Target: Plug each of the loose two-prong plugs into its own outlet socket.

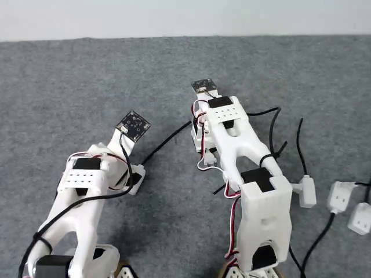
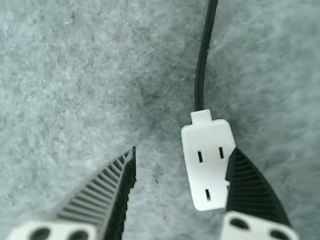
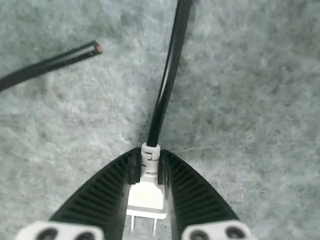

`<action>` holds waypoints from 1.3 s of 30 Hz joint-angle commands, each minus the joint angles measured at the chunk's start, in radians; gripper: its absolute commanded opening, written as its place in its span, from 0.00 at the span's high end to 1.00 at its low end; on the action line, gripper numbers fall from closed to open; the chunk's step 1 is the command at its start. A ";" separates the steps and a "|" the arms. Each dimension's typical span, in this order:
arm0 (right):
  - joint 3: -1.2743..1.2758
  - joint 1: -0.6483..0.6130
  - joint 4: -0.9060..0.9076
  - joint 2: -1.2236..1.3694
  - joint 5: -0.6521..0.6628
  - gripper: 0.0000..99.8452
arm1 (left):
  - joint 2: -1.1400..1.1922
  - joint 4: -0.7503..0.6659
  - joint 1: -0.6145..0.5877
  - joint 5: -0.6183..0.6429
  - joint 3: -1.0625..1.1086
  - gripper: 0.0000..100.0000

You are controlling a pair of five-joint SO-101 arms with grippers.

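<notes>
— What is the left claw point(image 2: 183, 154) doing?
— It is standing wide apart, and a white outlet socket point(image 2: 207, 162) is lying flat on the grey tabletop point(image 2: 65, 75) between the jaws. One ribbed finger point(image 2: 247, 182) is sitting right at the socket's side, though I cannot tell whether it is touching. The other finger is sitting well clear. The slots are facing up toward the camera, and the socket's black cord point(image 2: 202, 65) is running away from the claw.
— And in the high view?
— The left arm point(image 1: 81, 191) is occupying the lower left of the frame. The socket point(image 1: 137, 175) is peeking out just beside it, a little left of centre.
— The right claw point(image 3: 149, 156)?
— It is clamping a white two-prong plug point(image 3: 146, 192) by its sides. The prongs point(image 3: 142, 225) are pointing back toward the wrist, and the plug's cord point(image 3: 169, 80) is leading out past the fingertips over the tabletop. A second cord's cut end point(image 3: 96, 48) is lying apart from it.
— Where is that arm sitting?
— The right arm point(image 1: 246, 168) is standing in the middle of the high view. Three more white cord ends point(image 1: 339, 196) are lying at the lower right of the frame, near its base, and I cannot tell whether they are plugs or sockets
</notes>
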 commanded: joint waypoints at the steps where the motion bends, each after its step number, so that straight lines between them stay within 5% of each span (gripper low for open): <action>1: -0.060 0.001 -0.002 -0.008 -0.011 0.99 | 0.003 -0.005 -0.014 -0.034 -0.015 0.73; 13: -0.061 0.004 -0.002 -0.004 -0.011 0.99 | 0.003 0.167 -0.008 0.049 -0.165 0.73; 24: -0.060 0.004 -0.002 -0.004 -0.017 0.99 | -0.215 0.230 0.109 0.175 -0.054 0.72; 34: -0.058 0.005 -0.002 -0.004 -0.023 0.99 | 0.178 0.115 0.057 0.226 -0.182 0.73; 39: -0.058 0.007 -0.002 -0.004 -0.041 0.99 | 0.338 0.210 0.048 0.207 -0.314 0.75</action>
